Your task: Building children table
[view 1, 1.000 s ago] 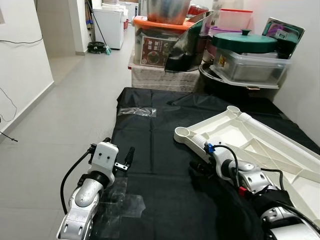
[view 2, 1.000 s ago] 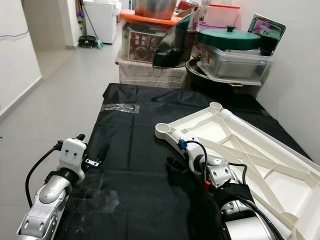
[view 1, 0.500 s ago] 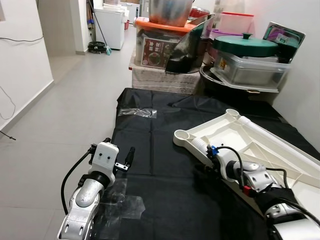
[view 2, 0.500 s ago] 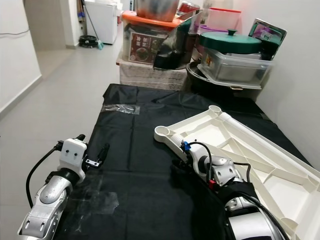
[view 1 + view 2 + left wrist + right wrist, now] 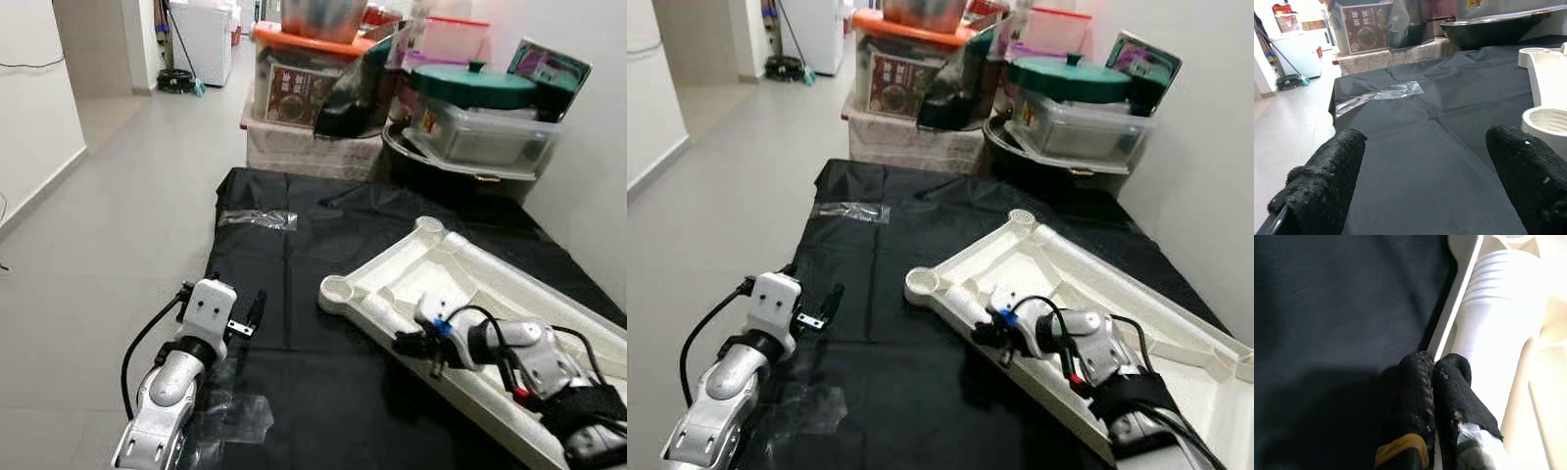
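A white plastic children's table top [image 5: 509,294] lies upside down on a black sheet [image 5: 323,245], with a round leg socket [image 5: 338,290] at its near corner. My right gripper [image 5: 411,345] is at the table's near rim. The right wrist view shows its fingertips [image 5: 1418,377] shut on the thin rim edge [image 5: 1457,298], beside a ribbed white tube [image 5: 1486,318]. My left gripper [image 5: 1430,147] hovers open over the sheet's left side [image 5: 257,305], holding nothing, well apart from the table top.
A strip of clear tape [image 5: 257,217] lies on the sheet's far left. Stacked storage boxes [image 5: 304,88], a green-lidded pot [image 5: 475,83] and containers crowd the far end. Grey tiled floor [image 5: 118,196] stretches along the left, and a white wall runs along the right.
The camera has shifted slightly. My right arm has drawn back, and the table's near corner now sits a little closer to me. The left arm has barely moved.
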You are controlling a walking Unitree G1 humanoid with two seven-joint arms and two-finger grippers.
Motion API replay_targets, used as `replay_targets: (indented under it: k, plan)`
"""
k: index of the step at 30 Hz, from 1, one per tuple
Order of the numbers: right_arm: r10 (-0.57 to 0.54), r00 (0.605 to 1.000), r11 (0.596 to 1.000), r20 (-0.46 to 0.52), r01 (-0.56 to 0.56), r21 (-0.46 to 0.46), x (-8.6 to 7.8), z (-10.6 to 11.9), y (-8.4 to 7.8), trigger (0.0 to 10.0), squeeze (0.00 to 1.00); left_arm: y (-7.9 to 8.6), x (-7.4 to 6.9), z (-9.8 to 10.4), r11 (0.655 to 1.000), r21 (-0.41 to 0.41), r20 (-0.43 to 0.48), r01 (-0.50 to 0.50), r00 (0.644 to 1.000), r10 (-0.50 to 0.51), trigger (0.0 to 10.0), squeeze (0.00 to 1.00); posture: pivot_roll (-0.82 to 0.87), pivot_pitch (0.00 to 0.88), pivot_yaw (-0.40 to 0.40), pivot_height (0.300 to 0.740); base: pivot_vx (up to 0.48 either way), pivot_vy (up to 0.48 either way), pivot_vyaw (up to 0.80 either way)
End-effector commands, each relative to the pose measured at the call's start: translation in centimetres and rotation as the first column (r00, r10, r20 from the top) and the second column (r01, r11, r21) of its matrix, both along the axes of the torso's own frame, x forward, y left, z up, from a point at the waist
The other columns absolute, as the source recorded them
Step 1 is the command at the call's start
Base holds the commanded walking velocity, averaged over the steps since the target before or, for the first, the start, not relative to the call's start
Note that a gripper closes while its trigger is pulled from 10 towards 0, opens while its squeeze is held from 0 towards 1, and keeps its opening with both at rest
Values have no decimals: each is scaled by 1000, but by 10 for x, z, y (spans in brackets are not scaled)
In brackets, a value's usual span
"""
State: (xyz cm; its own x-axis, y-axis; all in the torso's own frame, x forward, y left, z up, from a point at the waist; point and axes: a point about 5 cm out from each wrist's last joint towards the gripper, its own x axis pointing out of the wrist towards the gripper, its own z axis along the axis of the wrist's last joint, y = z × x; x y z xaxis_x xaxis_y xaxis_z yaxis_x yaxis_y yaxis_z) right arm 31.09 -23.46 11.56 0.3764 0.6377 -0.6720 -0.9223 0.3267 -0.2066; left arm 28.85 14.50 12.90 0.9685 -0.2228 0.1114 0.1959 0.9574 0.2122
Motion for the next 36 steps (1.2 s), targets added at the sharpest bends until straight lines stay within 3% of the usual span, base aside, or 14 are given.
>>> replay_targets:
  k: [1, 8, 10, 14, 15, 16, 18, 24, 31, 35, 36]
  plan:
    - [141, 973, 988, -181, -150, -37, -23, -34, 13, 0, 0, -4, -1, -5, 1000, 11, -21, 15, 1000, -15, 10000, 0, 97, 0, -141, 740, 0, 0, 0]
    - [290, 944, 950, -155, -304, -78, -37, -33, 13, 0, 0, -8, -1, -7, 1000, 15, -28, 27, 999, -26, 10000, 0, 84, 0, -134, 740, 0, 0, 0]
    - [355, 924, 917, -141, -374, -141, -42, -33, 10, 0, 0, -8, -1, -8, 999, 17, -31, 29, 999, -29, 10000, 0, 78, 0, -133, 740, 0, 0, 0]
    - [373, 916, 905, -147, -394, -162, -45, -33, 8, 0, 0, -9, 0, -9, 999, 22, -34, 32, 999, -31, 10000, 0, 76, 0, -133, 740, 0, 0, 0]
    - [337, 930, 919, -148, -359, -165, -43, -34, 8, 3490, 0, -9, 0, -9, 999, 23, -36, 33, 999, -32, 10000, 0, 76, 0, -134, 740, 0, 0, 0]
    - [267, 953, 944, -143, -289, -161, -39, -36, 8, 10000, 0, -9, 0, -10, 999, 25, -37, 33, 999, -32, 10000, 0, 80, 0, -135, 740, 0, 0, 0]
    - [267, 953, 944, -143, -289, -161, -39, -36, 8, 10000, 0, -9, 0, -10, 999, 25, -37, 33, 999, -32, 10000, 0, 80, 0, -135, 740, 0, 0, 0]
    - [117, 976, 985, -184, -138, -103, -38, -43, 10, 10000, 0, -7, 0, -12, 999, 36, -46, 24, 999, -22, 10000, 0, 83, 0, -139, 740, 0, 0, 0]
    - [-65, 949, 991, -309, 26, -131, -46, -61, -4, 10000, 0, -7, 1, -13, 999, 42, -50, 18, 999, -16, 10000, 0, 80, 0, -143, 740, 0, 0, 0]
    - [-118, 937, 986, -328, 72, -150, -47, -64, -8, 10000, 0, -8, 0, -13, 999, 42, -51, 17, 999, -15, 10000, 0, 77, 0, -144, 740, 0, 0, 0]
    - [-132, 933, 984, -334, 83, -157, -48, -66, -10, 10000, 1000, -8, 0, -13, 999, 43, -51, 16, 999, -14, 10000, 0, 77, 0, -144, 740, 0, 0, 0]
